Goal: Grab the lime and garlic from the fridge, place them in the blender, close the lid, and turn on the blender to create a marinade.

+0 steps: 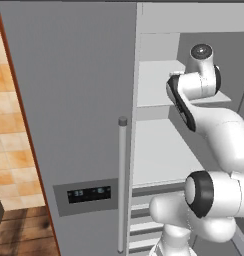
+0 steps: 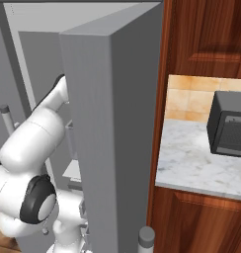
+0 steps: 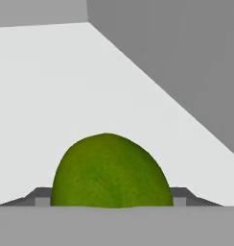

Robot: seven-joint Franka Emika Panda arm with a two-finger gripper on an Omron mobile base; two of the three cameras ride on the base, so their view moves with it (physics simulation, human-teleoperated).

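In the hand view a green lime bulges up right between my gripper's two fingertips, which press against its left and right sides. It sits over a white shelf inside the fridge, with the grey inner wall to the right. In the left base view my arm reaches into the fridge's open right compartment, above its upper white shelf. The left door stays closed, with its bar handle and dark display panel.
The swung-open fridge door stands edge-on just right of my arm. Beyond it a marble counter carries a dark microwave below wooden cabinets. Tiled wall and wood floor lie left of the fridge.
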